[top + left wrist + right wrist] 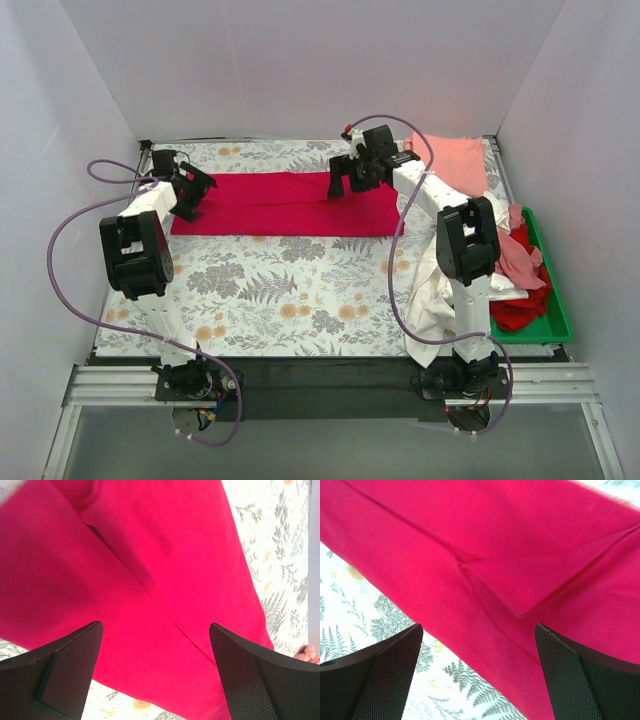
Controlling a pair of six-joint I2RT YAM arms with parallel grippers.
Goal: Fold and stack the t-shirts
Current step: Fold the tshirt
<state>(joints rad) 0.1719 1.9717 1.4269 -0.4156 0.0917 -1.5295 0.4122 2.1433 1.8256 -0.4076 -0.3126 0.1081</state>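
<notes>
Shirt: large crimson-red cloth t-shirt (270,205), a long folded strip on the floral table (300,290).
Left gripper (156,627): wide apart, empty, over its left end.
Right gripper (479,627): wide apart, empty, over its right part.

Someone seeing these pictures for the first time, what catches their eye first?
The crimson-red shirt, a long folded band across the far part of the floral table, left pincer and right pincer open over it. Next, the green tray at the right edge, piled with a red shirt, a pink shirt and a white shirt that spills onto the table.
</notes>
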